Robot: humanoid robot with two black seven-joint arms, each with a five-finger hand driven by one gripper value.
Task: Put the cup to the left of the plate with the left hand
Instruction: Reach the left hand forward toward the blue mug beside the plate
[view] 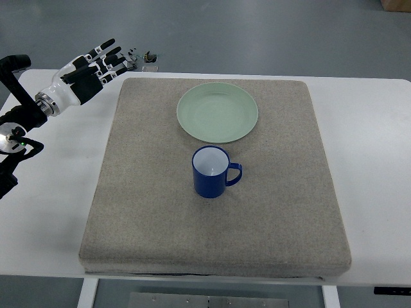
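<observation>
Hovering off the mat's [160, 224] far left corner, the left hand [87, 70] held nothing, fingers spread. The blue cup [210, 172] stood upright mid-mat, just near-side of the green plate [217, 112], seemingly not touching it.

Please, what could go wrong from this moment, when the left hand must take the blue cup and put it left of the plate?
1. The cup stands upright just below the green plate; a sideways reach by the left hand might knock it onto the plate.
2. Its handle points right, away from that hand, so the grasp may have to go around the body and could slip.
</observation>
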